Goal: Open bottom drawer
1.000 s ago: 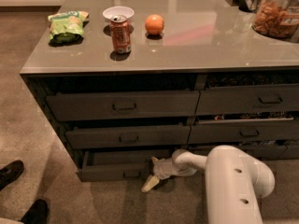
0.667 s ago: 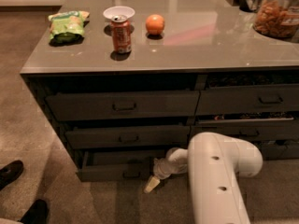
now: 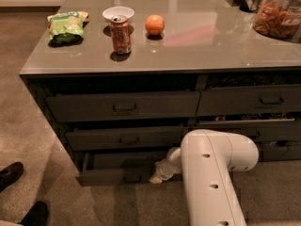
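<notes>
Bottom drawer (image 3: 103, 175) stays ajar, hand (image 3: 156, 178) still at its front, grip untellable, while the arm (image 3: 211, 173) has swung left.

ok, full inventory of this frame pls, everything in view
counter: 1, glossy grey, above the drawers
chip bag: 1, green, counter left
bowl: 1, white, behind the can
soda can: 1, red-brown, upright, counter front left
orange: 1, orange, right of the bowl
jar: 1, clear with orange-brown snacks, counter far right
bottom drawer: 1, dark grey, left stack, pulled part way out
upper drawers: 2, dark grey, left stack
neighbouring drawers: at least 2, dark grey, right stack
shoes: 2, black, floor lower left
arm: 1, white, foreground right
pincer: 1, pale, at the right end of the bottom drawer's front
</notes>
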Robot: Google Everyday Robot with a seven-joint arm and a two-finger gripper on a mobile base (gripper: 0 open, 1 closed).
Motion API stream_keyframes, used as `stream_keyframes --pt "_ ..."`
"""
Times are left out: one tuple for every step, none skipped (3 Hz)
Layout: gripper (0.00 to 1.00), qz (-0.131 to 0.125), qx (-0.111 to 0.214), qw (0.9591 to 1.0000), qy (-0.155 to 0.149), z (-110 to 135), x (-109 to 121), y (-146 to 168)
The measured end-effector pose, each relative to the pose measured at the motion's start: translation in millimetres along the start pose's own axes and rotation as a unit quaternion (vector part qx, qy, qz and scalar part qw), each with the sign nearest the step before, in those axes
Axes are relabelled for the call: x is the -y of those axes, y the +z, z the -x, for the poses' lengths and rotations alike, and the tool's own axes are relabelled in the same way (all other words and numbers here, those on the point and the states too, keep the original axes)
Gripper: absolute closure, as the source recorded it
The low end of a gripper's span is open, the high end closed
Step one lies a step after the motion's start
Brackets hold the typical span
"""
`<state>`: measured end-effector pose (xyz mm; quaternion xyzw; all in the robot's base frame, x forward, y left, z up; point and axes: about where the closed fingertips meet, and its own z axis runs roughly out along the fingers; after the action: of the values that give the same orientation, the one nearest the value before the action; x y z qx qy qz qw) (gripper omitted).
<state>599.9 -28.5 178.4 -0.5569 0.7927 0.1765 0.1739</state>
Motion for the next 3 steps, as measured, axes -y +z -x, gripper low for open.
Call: stream_keyframes --pt "0.65 0.0 0.0 1.0 0.0 4.0 0.9 -6.4" --pt "0.54 0.015 0.007 0.9998 -0.013 1.3 1.3 -2.8" --pt "0.34 0.015 0.007 0.9998 -0.013 -1.7 -0.3 -4.2"
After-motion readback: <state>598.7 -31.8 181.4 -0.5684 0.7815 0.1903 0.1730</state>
